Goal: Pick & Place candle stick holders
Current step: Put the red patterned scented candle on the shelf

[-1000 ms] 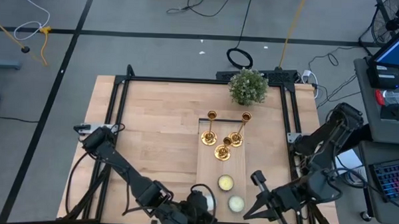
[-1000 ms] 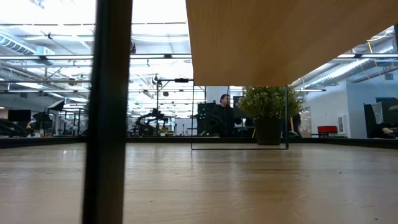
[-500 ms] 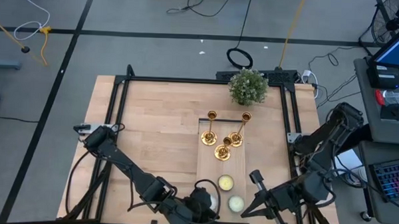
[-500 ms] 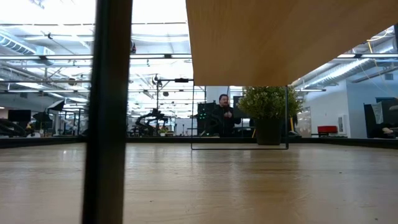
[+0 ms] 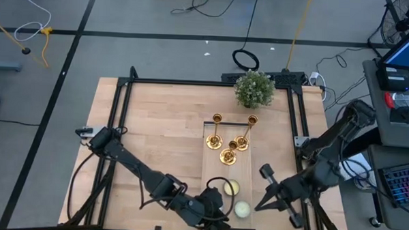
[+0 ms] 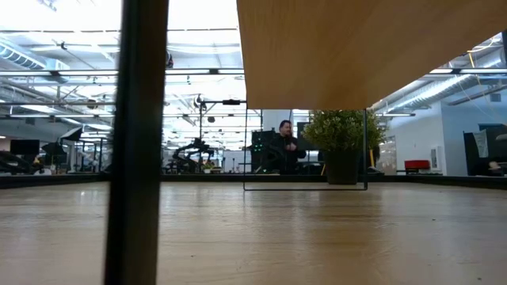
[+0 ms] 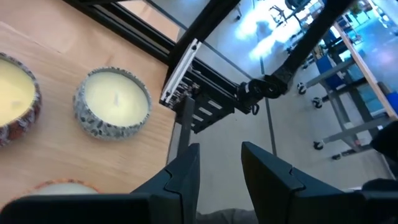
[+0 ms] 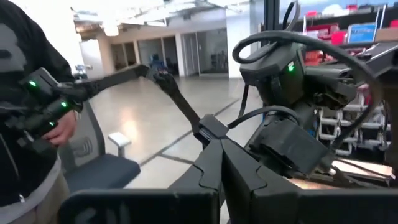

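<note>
Wooden surface [image 5: 156,134] with a black frame around its edge. Potted plant [image 5: 254,89] stands at the far edge, right of centre; in the low view it shows far across the surface [image 6: 342,146], with a person behind it in the room.

Left arm runs from the left side across the near part of the surface; left hand [image 5: 218,205] sits at the near edge, just beside the candles. Its fingers [image 7: 186,171] stand slightly apart with nothing between them, pointing out past the surface edge.

Right arm comes in from the right; right hand [image 5: 259,204] is raised high at the near right, fingers [image 8: 214,165] pressed together, empty. Its wrist view looks across at the left arm and a person's hand holding a controller.

A pale board [image 5: 215,171] lies right of centre, running from mid-surface to the near edge. The candle stick holders [image 5: 229,140] stand upright at its far end: three gold ones, two at the back and one in front, clustered close, well apart from both hands.

Candles at the near end of the board: one [image 5: 231,187] just nearer than the holders, another [image 5: 242,209] near the edge, between the two hands. Left wrist view shows one speckled candle [image 7: 113,109] whole, plus two more cut off by the frame.
</note>
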`<action>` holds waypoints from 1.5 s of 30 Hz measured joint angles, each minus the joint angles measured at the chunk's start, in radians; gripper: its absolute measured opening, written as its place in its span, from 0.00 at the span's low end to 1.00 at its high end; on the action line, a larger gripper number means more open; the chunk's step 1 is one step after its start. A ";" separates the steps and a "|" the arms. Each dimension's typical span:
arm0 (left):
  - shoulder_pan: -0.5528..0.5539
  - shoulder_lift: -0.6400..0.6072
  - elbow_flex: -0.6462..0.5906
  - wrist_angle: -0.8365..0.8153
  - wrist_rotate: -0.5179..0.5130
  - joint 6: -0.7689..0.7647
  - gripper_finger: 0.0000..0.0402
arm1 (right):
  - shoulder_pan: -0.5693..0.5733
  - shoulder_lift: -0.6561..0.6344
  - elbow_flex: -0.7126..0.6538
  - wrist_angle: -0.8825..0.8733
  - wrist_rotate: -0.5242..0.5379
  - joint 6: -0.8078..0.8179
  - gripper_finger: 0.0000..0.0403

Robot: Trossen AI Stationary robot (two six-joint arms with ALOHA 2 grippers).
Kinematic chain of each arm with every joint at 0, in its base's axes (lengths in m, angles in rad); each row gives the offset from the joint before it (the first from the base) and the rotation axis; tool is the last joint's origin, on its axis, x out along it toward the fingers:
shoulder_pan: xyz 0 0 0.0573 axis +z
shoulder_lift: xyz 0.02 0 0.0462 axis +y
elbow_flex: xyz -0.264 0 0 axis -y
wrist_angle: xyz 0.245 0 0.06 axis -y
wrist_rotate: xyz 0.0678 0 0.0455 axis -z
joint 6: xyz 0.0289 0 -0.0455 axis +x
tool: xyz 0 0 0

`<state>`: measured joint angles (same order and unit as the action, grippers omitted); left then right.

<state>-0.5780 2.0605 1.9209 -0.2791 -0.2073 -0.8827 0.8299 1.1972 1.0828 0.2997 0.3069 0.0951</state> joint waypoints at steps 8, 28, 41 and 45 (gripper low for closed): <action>0.024 -0.024 0.000 -0.001 0.005 0.044 0.30 | 0.000 -0.195 -0.233 0.143 0.002 0.015 0.00; 0.076 -0.181 0.000 -0.008 -0.158 0.221 0.30 | -0.083 -0.490 -0.571 0.145 0.030 0.076 0.00; 0.124 -0.211 0.000 -0.010 -0.168 0.253 0.30 | -0.227 -0.618 -0.690 0.145 -0.087 0.093 0.00; 0.136 -0.211 0.000 -0.010 -0.168 0.261 0.30 | -0.273 -0.652 -0.725 0.144 -0.131 0.121 0.00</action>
<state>-0.4425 1.8500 1.9209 -0.2890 -0.3752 -0.6217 0.5567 0.5455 0.3577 0.4441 0.1757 0.2160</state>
